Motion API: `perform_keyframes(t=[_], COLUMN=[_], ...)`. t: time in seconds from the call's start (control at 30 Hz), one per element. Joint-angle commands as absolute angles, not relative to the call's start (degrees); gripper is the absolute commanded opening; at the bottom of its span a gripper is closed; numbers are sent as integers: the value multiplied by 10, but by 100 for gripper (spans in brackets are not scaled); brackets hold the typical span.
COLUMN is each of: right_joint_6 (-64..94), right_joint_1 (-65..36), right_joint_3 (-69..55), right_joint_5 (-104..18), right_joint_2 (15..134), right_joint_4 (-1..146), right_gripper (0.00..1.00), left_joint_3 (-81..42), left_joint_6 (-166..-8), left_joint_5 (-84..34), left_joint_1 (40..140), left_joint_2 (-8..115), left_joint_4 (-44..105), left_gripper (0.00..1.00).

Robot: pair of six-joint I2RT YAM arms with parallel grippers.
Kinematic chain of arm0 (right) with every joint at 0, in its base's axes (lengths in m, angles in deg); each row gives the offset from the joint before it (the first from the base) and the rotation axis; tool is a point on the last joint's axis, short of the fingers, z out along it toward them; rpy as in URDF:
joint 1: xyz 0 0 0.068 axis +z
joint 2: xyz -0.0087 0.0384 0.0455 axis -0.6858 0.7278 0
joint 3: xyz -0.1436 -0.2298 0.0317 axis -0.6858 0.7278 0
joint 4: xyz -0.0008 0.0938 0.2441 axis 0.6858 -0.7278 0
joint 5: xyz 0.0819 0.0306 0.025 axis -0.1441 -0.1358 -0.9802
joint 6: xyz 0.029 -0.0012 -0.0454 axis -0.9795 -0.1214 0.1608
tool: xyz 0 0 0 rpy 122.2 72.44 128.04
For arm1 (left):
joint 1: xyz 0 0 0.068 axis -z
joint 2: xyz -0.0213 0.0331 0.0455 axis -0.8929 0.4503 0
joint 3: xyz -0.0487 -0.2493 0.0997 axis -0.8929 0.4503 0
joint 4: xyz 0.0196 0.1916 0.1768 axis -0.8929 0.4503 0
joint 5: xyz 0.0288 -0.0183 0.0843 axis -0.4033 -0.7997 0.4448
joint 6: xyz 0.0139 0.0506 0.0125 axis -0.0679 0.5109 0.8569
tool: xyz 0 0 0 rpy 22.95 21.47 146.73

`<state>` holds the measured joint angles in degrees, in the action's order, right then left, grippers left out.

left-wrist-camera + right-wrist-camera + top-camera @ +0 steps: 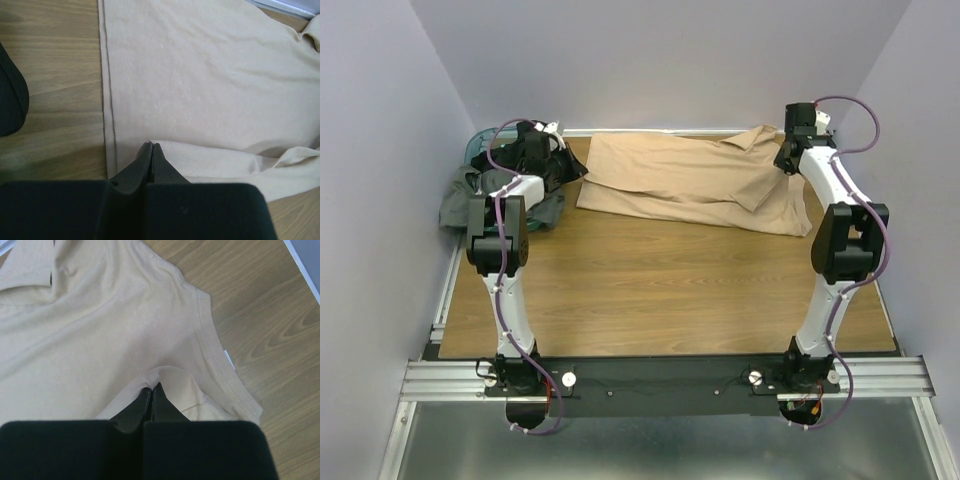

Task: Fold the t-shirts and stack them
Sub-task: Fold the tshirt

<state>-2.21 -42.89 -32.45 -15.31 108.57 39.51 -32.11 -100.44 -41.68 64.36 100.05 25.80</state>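
Left gripper [151, 146] is clenching on the tan t-shirt [200, 75], pinching a fold just inside the hem [107, 75]. Right gripper [152, 386] is clenching a raised pleat beside the curved stitched edge [210, 335]. This shirt is lying across the far part of the table [670, 290], its long axis running left to right, one end at each arm. Dark t-shirts [465, 200] are lying heaped far left, in the teal basket [478, 140]. No legible writing is showing.

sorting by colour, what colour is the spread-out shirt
Plain tan-beige; the t-shirt shows best in the top external view.
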Motion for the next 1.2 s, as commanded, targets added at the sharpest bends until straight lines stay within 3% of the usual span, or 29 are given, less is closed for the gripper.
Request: perform_keyframes(t=[0.0,0.07,0.13,0.17,0.2,0.23,0.27,0.3,0.33,0.37,0.5,0.83,1.17], right_joint_6=[-16,-12,-8,-5,-1,1,7,10,11,11,11,-18,-6], right_joint_1=[-430,-430,-430,-430,-430,-431,-442,-442,-442,-442,-442,-443,-463], right_joint_3=[-360,-378,-395,-404,-412,-428,-439,-439,-441,-437,-393,-127,-53], right_joint_5=[-142,-145,-149,-153,-158,-159,-162,-162,-162,-160,-180,-248,-255], right_joint_2=[1118,1135,1147,1152,1161,1164,1166,1164,1162,1156,1123,1030,1043], right_joint_4=[397,397,397,396,397,396,396,397,397,397,399,480,522], right_gripper=[1,0,3,10,20,50,73,73,84,87,93,92,85], left_joint_3=[-353,-372,-383,-387,-394,-397,-401,-402,-402,-401,-375,-303,-264], left_joint_6=[-1008,-1006,-1004,-1003,-1003,-1001,-1000,-998,-995,-987,-972,-975,-978], left_joint_5=[-429,-428,-425,-420,-418,-413,-412,-410,-406,-398,-378,-399,-416], left_joint_1=[639,639,639,639,639,640,641,641,645,648,674,746,740], left_joint_2=[1019,1024,1023,1021,1018,1010,1001,1001,989,984,953,984,1023], left_joint_4=[269,276,279,282,283,284,285,285,286,289,290,256,221], left_gripper=[0,5,23,38,43,46,50,51,54,55,57,58,58])
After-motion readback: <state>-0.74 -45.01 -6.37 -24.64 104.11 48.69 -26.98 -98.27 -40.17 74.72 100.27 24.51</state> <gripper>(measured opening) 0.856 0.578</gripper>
